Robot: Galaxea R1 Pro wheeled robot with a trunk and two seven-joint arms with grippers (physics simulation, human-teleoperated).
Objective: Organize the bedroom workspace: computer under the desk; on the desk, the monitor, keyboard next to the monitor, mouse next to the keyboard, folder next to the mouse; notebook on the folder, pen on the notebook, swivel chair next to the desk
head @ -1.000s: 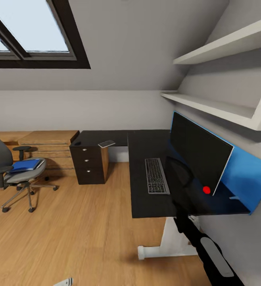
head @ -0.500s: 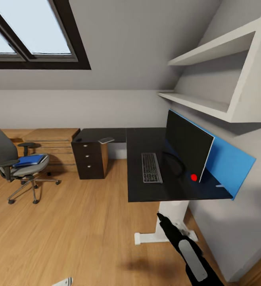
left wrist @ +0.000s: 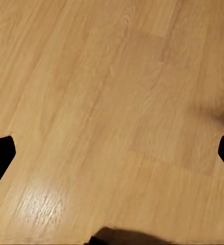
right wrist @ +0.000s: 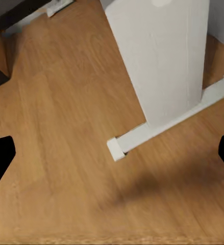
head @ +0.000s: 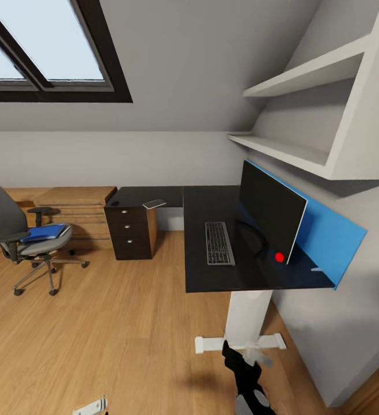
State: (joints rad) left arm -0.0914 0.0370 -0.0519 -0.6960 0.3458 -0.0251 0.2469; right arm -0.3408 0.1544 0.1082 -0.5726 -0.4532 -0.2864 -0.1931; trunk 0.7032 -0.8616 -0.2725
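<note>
The monitor (head: 270,212) stands on the black desk (head: 212,276), against a blue back panel. The keyboard (head: 219,243) lies in front of it. A small red round thing (head: 279,257) sits by the monitor's base; I cannot tell whether it is the mouse. The grey notebook (head: 154,204) rests on the desk above the drawer unit. At the left, the blue folder (head: 42,233) lies on the swivel chair (head: 16,239). Computer and pen are out of view. My left gripper (left wrist: 112,153) and right gripper (right wrist: 112,153) hang open over the floor, holding nothing.
The desk's white leg (right wrist: 163,61) and foot (head: 238,343) stand just ahead of my right arm (head: 244,374). Low light-wood cabinets (head: 74,213) line the far wall behind the chair. White shelves (head: 293,155) hang above the desk. Wooden floor (head: 114,323) lies open between chair and desk.
My right arm has come down from over the desk beside the monitor to low near the floor. The view has pulled back a little from the desk.
</note>
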